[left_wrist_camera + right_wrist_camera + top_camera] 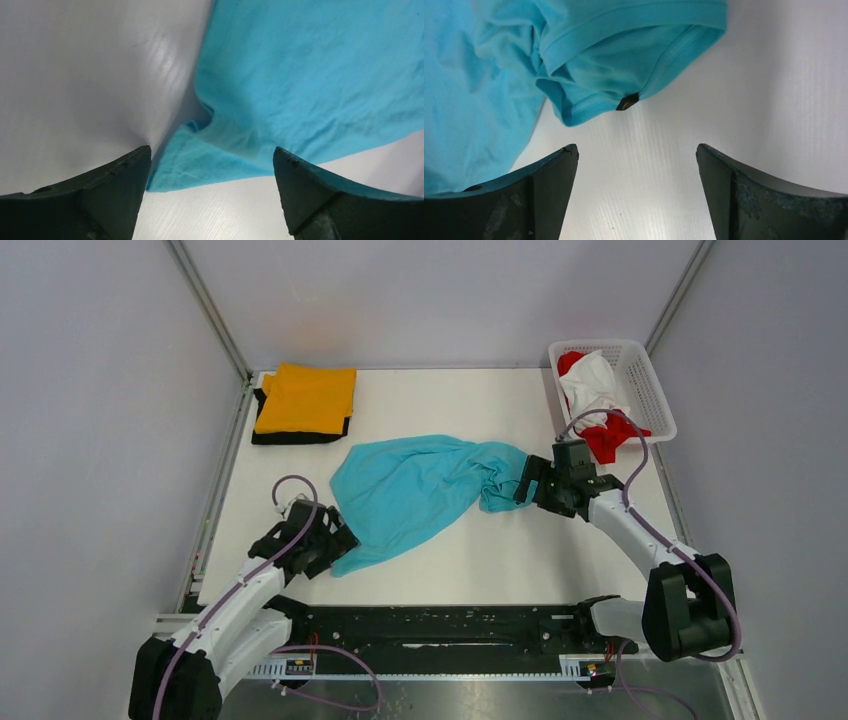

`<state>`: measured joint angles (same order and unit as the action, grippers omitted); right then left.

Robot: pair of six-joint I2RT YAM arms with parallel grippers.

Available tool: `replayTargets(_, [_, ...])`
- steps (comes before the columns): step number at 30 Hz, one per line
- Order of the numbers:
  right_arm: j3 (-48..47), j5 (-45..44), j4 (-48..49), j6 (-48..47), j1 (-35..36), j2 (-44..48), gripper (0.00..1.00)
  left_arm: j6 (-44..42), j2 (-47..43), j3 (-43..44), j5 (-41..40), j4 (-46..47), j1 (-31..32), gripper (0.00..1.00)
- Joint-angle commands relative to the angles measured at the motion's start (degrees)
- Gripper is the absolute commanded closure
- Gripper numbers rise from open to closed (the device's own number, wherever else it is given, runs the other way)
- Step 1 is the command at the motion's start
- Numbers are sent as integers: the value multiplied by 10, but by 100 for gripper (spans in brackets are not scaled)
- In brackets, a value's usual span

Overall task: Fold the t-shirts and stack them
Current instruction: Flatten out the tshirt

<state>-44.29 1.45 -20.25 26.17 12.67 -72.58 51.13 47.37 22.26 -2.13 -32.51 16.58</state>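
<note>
A turquoise t-shirt (410,490) lies crumpled and stretched across the middle of the table. Its near corner (195,170) lies between my left fingers, its sleeve and collar end (624,75) just ahead of my right fingers. My left gripper (335,540) is open at the shirt's near-left corner. My right gripper (520,490) is open at the shirt's right end, empty. An orange shirt (305,398) lies folded on a folded black shirt (290,437) at the back left. Red (605,440) and white (590,385) shirts sit in the basket.
The white lattice basket (650,390) stands at the back right corner, the red shirt hanging over its near rim. Grey walls and metal frame posts enclose the white table (480,560). A black rail runs along the near edge.
</note>
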Motion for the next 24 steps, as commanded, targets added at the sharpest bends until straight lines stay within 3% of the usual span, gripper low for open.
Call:
replayTargets(1, [6, 27, 36, 12, 25, -6, 6, 58, 7, -7, -10, 0, 44, 10])
replayTargets(5, [2, 18, 58, 23, 52, -30, 10, 71, 38, -1, -29, -3, 74, 17])
replayTargets(12, [-10, -32, 86, 45, 125, -92, 15, 89, 108, 16, -35, 54, 120, 43])
replayTargets(13, [-12, -36, 91, 47, 132, -101, 16, 92, 121, 20, -40, 58, 126, 53])
replayTargets(15, [-24, -51, 97, 48, 143, -123, 17, 103, 140, 31, -58, 62, 138, 92])
replayTargets(16, [-31, -56, 98, 45, 147, -136, 18, 105, 143, 34, -67, 66, 144, 100])
replayTargets(24, [-93, -125, 81, 19, 175, -209, 29, 87, 111, 51, -94, 63, 153, 100])
